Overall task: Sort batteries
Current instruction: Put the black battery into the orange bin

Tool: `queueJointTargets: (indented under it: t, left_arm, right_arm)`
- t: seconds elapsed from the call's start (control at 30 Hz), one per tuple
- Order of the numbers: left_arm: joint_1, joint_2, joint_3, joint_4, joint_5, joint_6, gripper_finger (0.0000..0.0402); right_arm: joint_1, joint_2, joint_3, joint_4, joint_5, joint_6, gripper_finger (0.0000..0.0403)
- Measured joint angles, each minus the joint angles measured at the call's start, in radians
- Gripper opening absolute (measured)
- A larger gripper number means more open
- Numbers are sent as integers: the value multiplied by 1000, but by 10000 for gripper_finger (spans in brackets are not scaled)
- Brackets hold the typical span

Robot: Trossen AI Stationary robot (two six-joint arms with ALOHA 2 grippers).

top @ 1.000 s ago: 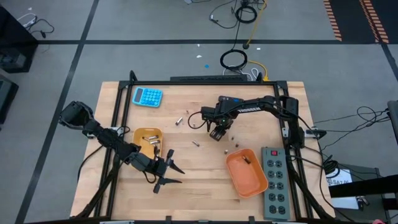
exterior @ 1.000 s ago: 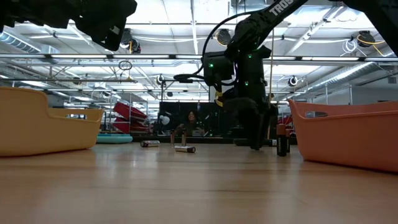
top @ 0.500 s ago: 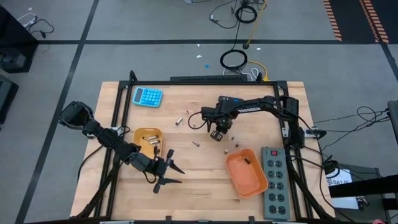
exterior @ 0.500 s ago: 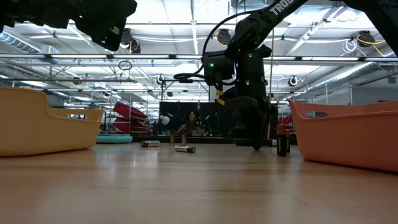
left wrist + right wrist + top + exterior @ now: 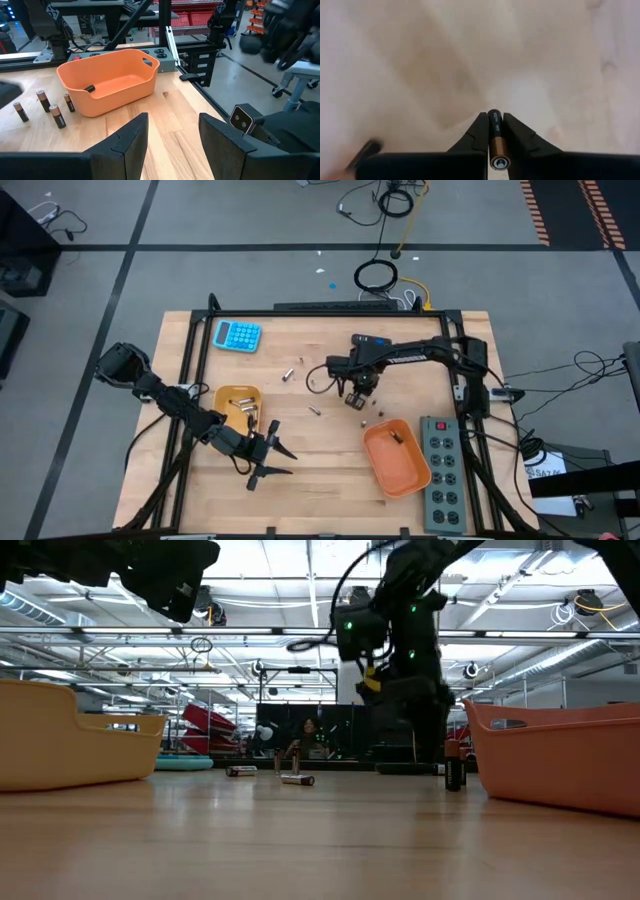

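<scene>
The wooden table [image 5: 330, 480] carries an orange tray [image 5: 396, 458] on the right arm's side, just beside a grey power strip [image 5: 442, 462], and a smaller yellow tray [image 5: 234, 395] on the left arm's side, with a blue calculator [image 5: 237, 335] near the far edge; the right gripper [image 5: 354, 395] hangs over the middle of the table, fingers clamped on a copper-and-black battery [image 5: 495, 140]; the left gripper [image 5: 272, 457] waits raised near the front edge, its fingers [image 5: 131, 134] spread apart; several batteries [image 5: 244, 406] lie in the yellow tray, one dark battery [image 5: 89, 88] in the orange tray, and loose ones [image 5: 286, 373] sit scattered mid-table.
</scene>
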Motion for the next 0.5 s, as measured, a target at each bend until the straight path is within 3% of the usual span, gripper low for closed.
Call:
queueJointTargets:
  t: [0.2, 0.37, 0.5]
  left_arm:
    - [0, 0, 0, -14, -1, 0, 184]
    - [0, 0, 0, -14, -11, -1, 184]
    - [0, 0, 0, -14, -28, -20, 184]
  right_arm:
    - [158, -116, 0, -56, -47, 40, 14]
    - [318, -232, 0, -101, -62, 175, 17]
    - [430, -312, 1, -113, -47, 311, 44]
